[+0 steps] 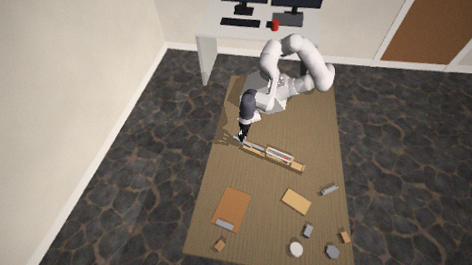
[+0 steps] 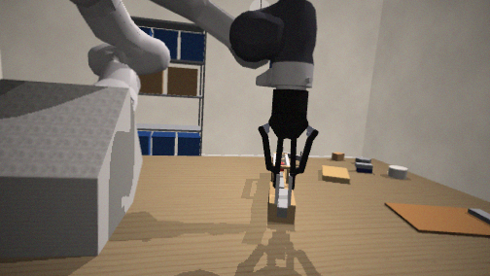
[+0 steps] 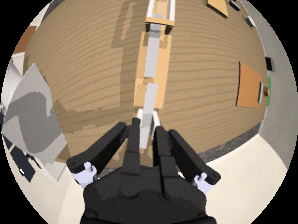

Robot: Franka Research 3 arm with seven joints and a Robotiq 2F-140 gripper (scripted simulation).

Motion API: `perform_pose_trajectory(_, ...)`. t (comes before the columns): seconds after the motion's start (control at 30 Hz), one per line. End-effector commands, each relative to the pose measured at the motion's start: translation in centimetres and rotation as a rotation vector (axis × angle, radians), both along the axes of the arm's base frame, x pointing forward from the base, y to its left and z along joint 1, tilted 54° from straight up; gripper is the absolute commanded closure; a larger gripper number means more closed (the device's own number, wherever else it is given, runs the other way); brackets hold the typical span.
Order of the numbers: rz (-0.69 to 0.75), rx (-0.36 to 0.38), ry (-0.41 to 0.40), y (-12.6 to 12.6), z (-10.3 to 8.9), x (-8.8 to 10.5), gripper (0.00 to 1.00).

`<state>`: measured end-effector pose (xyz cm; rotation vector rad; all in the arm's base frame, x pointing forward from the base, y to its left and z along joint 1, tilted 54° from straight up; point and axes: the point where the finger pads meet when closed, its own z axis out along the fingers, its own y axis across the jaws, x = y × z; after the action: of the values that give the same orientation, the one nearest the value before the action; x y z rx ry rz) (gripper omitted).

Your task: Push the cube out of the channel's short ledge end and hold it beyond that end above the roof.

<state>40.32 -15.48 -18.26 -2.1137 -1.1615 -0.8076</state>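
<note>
The worktop (image 1: 266, 184) (image 2: 194, 204) (image 3: 95, 65) carries the arm (image 1: 312, 63) (image 2: 131, 41) at its upper edge in the top view. The channel (image 1: 279, 154) (image 2: 280, 155) (image 3: 173, 11) lies slantwise between the left and right edges, its lipped short ledge (image 1: 298, 166) toward the right edge. The orange board (image 1: 231, 208) (image 2: 413, 216) (image 3: 248, 85) lies toward the lower left corner, with a grey piece (image 1: 224, 224) (image 2: 481, 215) (image 3: 260, 92) on it; the yellow board (image 1: 296, 200) (image 2: 335, 173) (image 3: 218, 6) lies nearer the right edge. The gripper (image 1: 242, 139) (image 2: 283, 187) (image 3: 146, 116), over the long ledge outside the channel, pinches a slim grey bar (image 2: 282, 206) (image 3: 149, 97). Toward the lower right corner stand a white disc (image 1: 296, 249) (image 2: 398, 171) and small blocks. The red cube (image 1: 286, 160) (image 2: 282, 163) is inside the channel, near the short-ledge end; the top view shows this position, while the wrist view cuts off that end.
</note>
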Motion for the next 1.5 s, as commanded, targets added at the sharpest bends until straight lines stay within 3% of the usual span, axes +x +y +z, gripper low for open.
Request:
perform_pose_trajectory(0.0, 0.040, 0.049, -0.070, -0.03, -0.15, 0.15, 1.00)
perform_pose_trajectory(1.47, 0.040, 0.049, -0.070, 0.16, 0.15, 0.29, 1.00)
